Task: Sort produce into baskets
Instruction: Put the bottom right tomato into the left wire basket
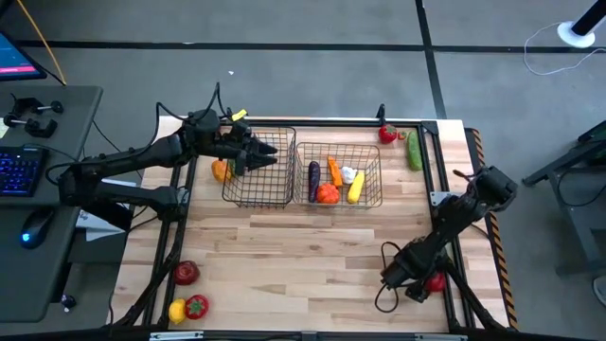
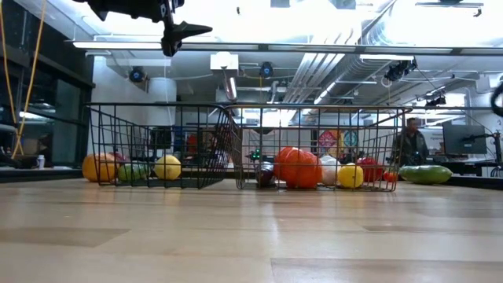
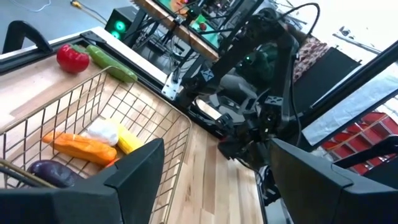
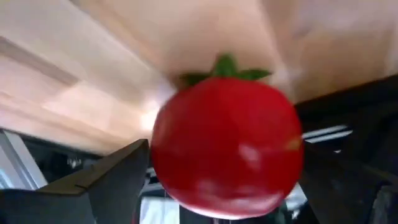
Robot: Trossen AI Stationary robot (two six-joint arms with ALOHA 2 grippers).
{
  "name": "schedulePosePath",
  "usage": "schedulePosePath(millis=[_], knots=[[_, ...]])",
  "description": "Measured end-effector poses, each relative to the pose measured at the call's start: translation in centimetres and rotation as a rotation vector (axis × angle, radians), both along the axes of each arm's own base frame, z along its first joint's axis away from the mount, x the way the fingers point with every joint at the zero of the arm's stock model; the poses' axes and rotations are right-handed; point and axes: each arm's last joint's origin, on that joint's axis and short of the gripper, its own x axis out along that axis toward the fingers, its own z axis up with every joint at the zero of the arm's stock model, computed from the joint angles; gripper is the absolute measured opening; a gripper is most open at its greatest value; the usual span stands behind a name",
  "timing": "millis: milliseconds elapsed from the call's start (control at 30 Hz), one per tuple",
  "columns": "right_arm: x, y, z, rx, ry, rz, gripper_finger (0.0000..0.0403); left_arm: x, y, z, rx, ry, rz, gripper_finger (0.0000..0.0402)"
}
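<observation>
Right tool is down at the near right edge of the tabletop, fingers spread wide on either side of a red tomato, not clamped on it; the tomato fills the right wrist view, green stem showing. Left tool hangs above the left basket, fingers apart, nothing between them. Left basket holds a green piece and a yellow one; an orange fruit sits just outside its left wall. Right basket holds an eggplant, a carrot, a white piece, a yellow piece and an orange-red one. Far right corner: a red pepper and a cucumber, close together; near left corner: a red fruit, another red one and a yellow one touching it. A person stands in the room behind.
</observation>
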Motion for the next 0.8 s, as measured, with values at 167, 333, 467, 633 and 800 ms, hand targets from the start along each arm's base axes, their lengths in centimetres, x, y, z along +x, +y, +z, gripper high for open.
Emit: schedulePosePath(millis=[167, 333, 467, 633, 800], knots=[[-0.2, 0.8, -0.9, 0.071, 0.070, 0.015, 0.0374, 0.0, 0.0, -0.1, 0.018, 0.012, -0.005, 0.0275], [0.5, 0.6, -0.4, 0.093, 0.035, 0.009, 0.0336, 0.0, 0.0, -0.1, 0.019, 0.009, -0.005, 0.0275], [2.7, -0.4, 1.7, 0.070, -0.109, 0.005, 0.0284, 0.0, 0.0, -0.1, 0.007, 0.008, -0.002, 0.0275], [6.5, -3.8, 7.1, -0.062, -0.356, 0.021, 0.0255, 0.1, 0.0, 0.6, -0.021, -0.059, -0.028, 0.0275], [10.6, -9.4, 13.5, -0.346, -0.670, 0.010, 0.0266, -0.1, 0.2, 2.5, 0.008, -0.240, -0.135, 0.0275]])
